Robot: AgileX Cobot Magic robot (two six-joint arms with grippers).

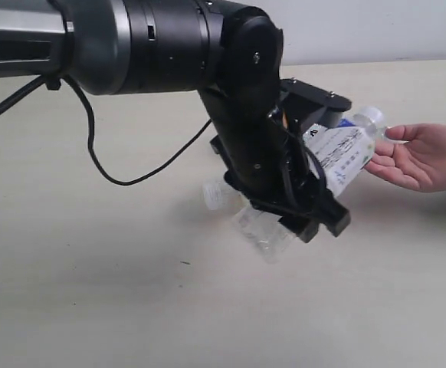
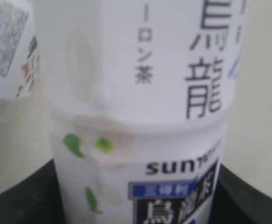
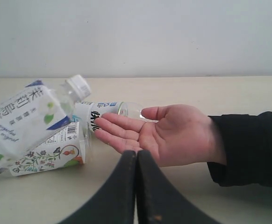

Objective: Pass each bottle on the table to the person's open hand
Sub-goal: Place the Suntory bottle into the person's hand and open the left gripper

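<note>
**Exterior view.** The left hand (image 1: pixel 319 165) grasps a white-labelled bottle (image 1: pixel 344 157). The bottle is tilted, with its white cap toward the person's open hand (image 1: pixel 426 157) and just beside the fingers. Contact cannot be confirmed. A clear bottle (image 1: pixel 263 228) lies on the bench (image 1: pixel 93 291) beneath the arm.

**Left wrist view.** The grasped bottle's printed label fills the frame.

**Right wrist view.** The right hand (image 3: pixel 136 186) is clenched on nothing, its fingers pressed together. The person's palm faces up. A floral-labelled bottle (image 3: pixel 47 154) lies on the bench beneath the raised one.
</note>
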